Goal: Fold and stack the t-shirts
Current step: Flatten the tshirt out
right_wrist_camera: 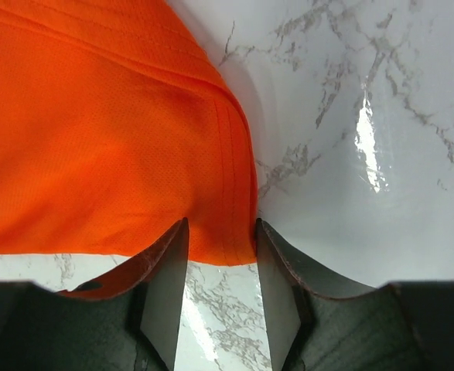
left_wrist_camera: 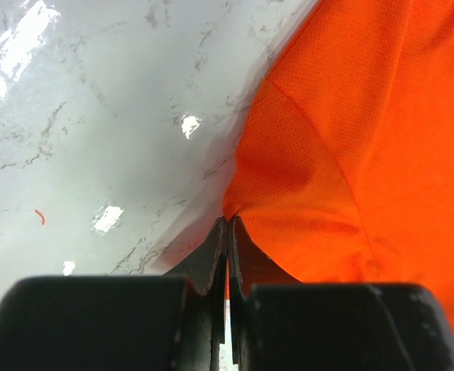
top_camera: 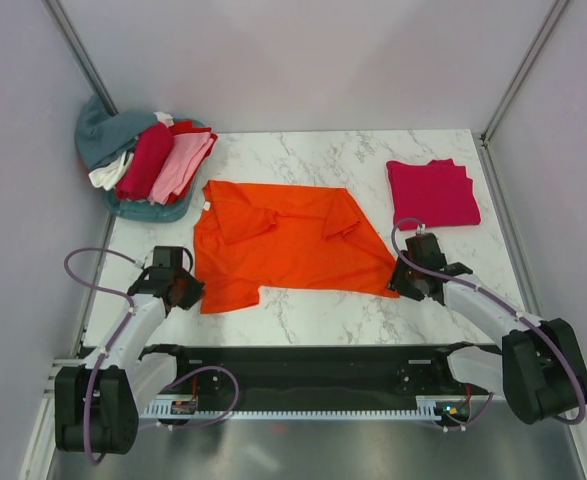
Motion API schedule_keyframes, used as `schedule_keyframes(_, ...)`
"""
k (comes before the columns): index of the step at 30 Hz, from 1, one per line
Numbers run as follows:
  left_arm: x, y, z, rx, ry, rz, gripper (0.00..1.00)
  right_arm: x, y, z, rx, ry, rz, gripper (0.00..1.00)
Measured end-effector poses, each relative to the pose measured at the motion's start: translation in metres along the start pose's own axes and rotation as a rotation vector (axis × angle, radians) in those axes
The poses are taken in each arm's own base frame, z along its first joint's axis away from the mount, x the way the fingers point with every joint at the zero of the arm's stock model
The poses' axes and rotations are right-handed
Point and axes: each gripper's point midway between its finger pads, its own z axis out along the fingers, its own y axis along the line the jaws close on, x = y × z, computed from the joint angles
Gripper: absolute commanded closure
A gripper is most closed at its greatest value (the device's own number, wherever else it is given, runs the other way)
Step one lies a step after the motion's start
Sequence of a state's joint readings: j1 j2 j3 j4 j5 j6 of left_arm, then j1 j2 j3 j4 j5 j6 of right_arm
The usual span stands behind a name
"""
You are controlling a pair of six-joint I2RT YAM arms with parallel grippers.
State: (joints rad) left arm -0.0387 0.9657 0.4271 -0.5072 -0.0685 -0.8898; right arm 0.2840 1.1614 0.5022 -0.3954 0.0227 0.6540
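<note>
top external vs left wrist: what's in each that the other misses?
Top external only: the whole orange shirt, partly folded; a folded crimson shirt far right; a shirt pile far left; the right gripper at the orange shirt's near right corner.
Left wrist only: the left gripper shut on the orange shirt's edge, cloth showing between its fingers; a red fleck on the table.
Both: orange shirt, left gripper, table.
</note>
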Motion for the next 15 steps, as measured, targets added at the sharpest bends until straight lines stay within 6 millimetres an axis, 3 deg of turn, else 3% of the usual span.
schedule_keyframes(1,0.000,0.000,0.000,0.000,0.000,0.000,0.98,-0.001,0.001,0.001,-0.002,-0.005,0.003,0.55)
schedule_keyframes(8,0.002,-0.002,0.000,0.013,0.013,0.000,0.98,-0.010,-0.002,0.008,0.035,-0.029,0.013,0.98)
schedule_keyframes(12,0.005,-0.006,0.003,0.016,0.040,0.000,0.98,-0.027,0.006,0.007,0.048,-0.045,0.008,1.00)
schedule_keyframes(15,0.002,-0.013,0.006,0.014,0.056,0.001,0.98,-0.057,0.020,0.006,0.031,-0.088,0.020,1.00)
